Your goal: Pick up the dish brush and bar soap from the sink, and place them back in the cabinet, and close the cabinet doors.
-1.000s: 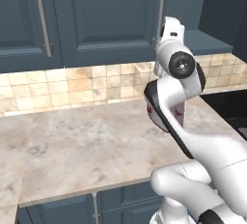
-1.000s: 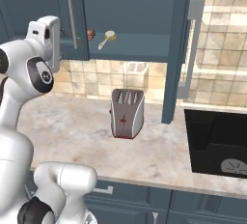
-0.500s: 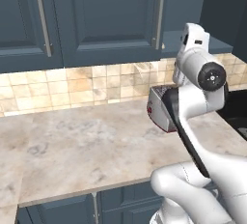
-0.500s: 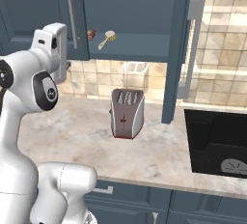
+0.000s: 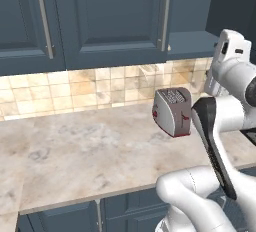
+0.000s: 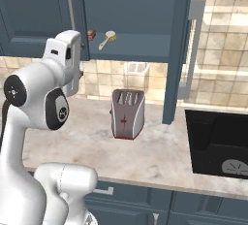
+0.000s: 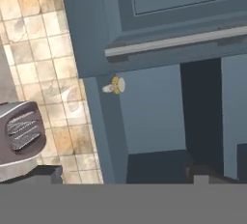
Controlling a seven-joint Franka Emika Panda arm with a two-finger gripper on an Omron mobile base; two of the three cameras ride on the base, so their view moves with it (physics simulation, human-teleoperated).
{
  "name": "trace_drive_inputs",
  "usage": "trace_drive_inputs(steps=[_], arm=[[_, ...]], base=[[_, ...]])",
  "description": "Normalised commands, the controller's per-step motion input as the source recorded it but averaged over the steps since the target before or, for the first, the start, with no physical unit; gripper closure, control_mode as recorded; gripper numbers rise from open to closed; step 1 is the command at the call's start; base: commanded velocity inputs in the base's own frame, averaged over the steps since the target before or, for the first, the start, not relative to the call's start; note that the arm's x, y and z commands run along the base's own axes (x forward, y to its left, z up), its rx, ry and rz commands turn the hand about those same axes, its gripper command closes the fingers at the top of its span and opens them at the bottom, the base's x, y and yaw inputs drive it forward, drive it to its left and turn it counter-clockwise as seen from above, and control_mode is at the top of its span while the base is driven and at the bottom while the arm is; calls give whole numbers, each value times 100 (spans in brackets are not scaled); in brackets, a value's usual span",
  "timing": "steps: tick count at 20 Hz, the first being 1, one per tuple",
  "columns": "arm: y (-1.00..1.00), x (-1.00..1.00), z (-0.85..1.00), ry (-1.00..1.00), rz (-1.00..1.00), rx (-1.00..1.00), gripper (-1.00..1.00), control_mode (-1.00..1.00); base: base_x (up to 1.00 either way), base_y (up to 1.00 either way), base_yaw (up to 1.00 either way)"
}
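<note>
The dish brush (image 6: 110,37) and the bar soap (image 6: 91,35) lie on the shelf of the open cabinet (image 6: 131,10). The brush (image 7: 115,86) shows small in the hand view, beside the shelf's edge. One cabinet door (image 6: 180,49) stands swung out at the right of the opening, its silver handle (image 6: 192,49) facing me. The black sink (image 6: 213,136) at lower right holds only its grey drain (image 6: 234,167). My gripper (image 7: 124,174) is open and empty, raised in front of the cabinet at the left of the opening, well short of the shelf.
A red-and-silver toaster (image 6: 127,113) (image 5: 172,111) stands on the marble counter (image 6: 87,141) below the cabinet. Closed upper doors with bar handles (image 5: 45,21) run to the left. My own white arm (image 5: 220,126) crosses the right of the left base view.
The arm has swung to the right and the hand has come closer to the open cabinet. The jaws stay open. Brush, soap and doors have not moved.
</note>
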Motion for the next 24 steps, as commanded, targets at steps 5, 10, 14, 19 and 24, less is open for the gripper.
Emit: trace_drive_inputs(steps=[5, 10, 14, 19, 24], arm=[[-47, -31, 0, 0, 0, 0, -100, -100], [-38, -28, 0, 0, 0, 0, -100, -100], [-32, -30, 0, 0, 0, 0, -100, -100], [-32, -31, 0, 0, 0, 0, -100, -100], [-31, -37, 0, 0, 0, 0, -100, -100]], base=[[0, 0, 0], [0, 0, 0], [0, 0, 0], [0, 0, 0], [0, 0, 0]])
